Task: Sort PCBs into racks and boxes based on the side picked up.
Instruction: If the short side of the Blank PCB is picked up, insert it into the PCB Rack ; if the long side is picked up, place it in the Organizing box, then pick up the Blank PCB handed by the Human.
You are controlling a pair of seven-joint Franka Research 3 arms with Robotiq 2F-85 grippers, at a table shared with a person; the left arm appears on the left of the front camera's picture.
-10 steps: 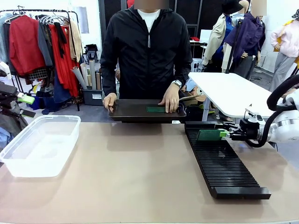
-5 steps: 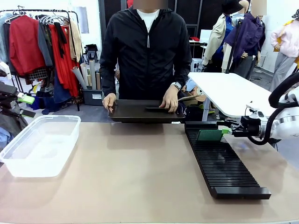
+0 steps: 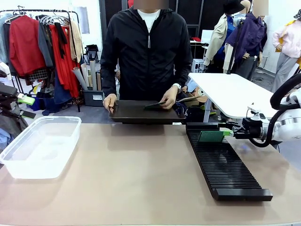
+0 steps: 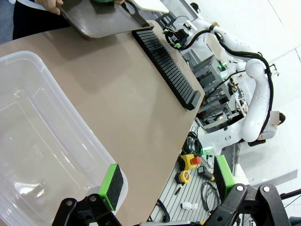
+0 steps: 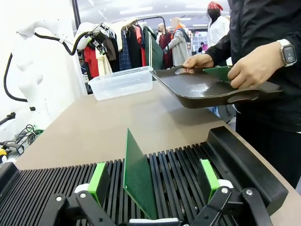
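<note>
One green PCB (image 5: 138,174) stands upright in a slot at the far end of the black rack (image 3: 225,165). My right gripper (image 5: 153,181) is open around it, green pads (image 5: 98,182) clear of both faces. From the front, that PCB (image 3: 210,136) sits just left of the right gripper (image 3: 231,133). The person's hand tilts another PCB (image 3: 155,105) up off the dark tray (image 3: 141,113). At the table's left stands the clear box (image 3: 40,146). My left gripper (image 4: 169,188) hangs open above the box (image 4: 37,141), nothing between its fingers.
The person stands at the far side holding the dark tray (image 5: 202,89) over the table's edge with one hand. A white side table (image 3: 230,94) stands behind the rack. Bare tabletop lies between box and rack. A clothes rail (image 3: 42,42) is at the back left.
My right gripper has opened a little wider around the PCB in the rack. The person's hand has tipped a PCB up from the tray.
</note>
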